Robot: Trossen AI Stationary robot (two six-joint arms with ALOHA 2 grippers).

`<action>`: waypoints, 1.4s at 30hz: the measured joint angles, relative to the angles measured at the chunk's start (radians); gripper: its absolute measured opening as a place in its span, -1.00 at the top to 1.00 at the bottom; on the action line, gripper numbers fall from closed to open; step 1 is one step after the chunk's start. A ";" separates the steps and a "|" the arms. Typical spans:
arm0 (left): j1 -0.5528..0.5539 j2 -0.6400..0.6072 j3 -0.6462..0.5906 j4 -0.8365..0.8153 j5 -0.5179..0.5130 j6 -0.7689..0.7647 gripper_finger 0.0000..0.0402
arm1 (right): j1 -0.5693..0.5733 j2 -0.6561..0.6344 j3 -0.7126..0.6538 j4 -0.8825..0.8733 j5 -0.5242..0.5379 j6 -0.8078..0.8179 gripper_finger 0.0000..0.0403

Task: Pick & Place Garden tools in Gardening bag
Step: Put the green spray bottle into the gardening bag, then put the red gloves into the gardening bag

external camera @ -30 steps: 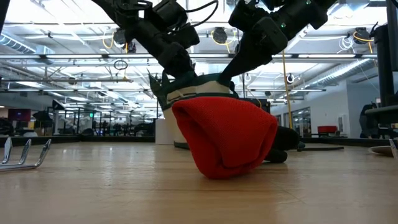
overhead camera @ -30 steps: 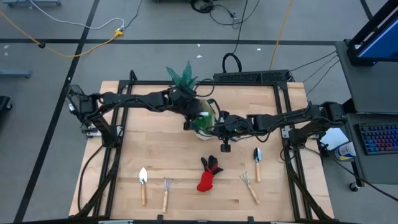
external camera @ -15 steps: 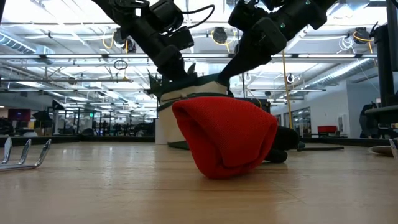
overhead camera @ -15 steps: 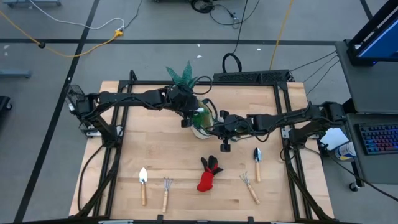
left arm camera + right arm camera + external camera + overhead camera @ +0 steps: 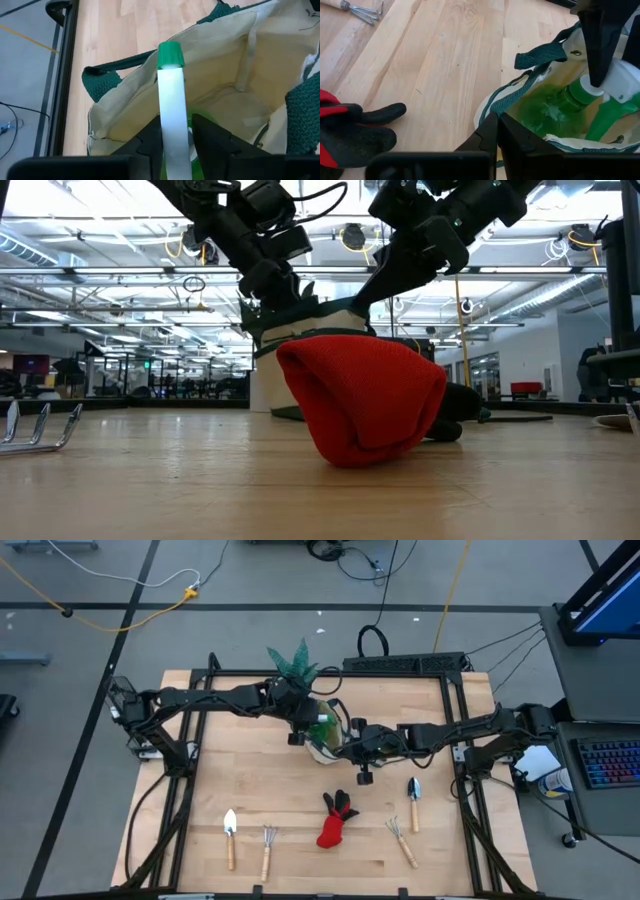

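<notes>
The left end effector (image 5: 175,137) is letting go of the green spray bottle's head, inside the gardening bag (image 5: 220,65). The right end effector (image 5: 496,131) pinches the bag rim. Finish letting go of the bottle, keeping the rim held.

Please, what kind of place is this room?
Probably a large robotics lab or workshop: the wooden table stands on a grey floor with loose cables, a computer keyboard sits beside it, and the low view shows an open industrial ceiling.
</notes>
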 joint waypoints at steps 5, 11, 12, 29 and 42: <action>-0.001 0.000 0.000 -0.018 0.001 -0.004 0.46 | 0.000 0.000 0.000 0.000 0.000 0.000 0.95; -0.005 0.000 0.000 -0.022 -0.003 -0.019 0.14 | 0.000 0.000 0.000 0.000 0.000 0.002 0.97; -0.010 0.000 0.000 -0.022 -0.016 -0.020 0.07 | 0.000 0.000 0.000 0.000 0.000 0.002 0.98; -0.192 -0.169 0.002 -0.039 -0.264 -0.014 -0.31 | 0.002 -0.001 0.000 0.001 0.001 0.055 0.87; -0.356 -0.215 0.000 -0.099 -0.111 -0.506 -0.10 | 0.002 -0.001 0.000 0.024 0.003 0.063 0.43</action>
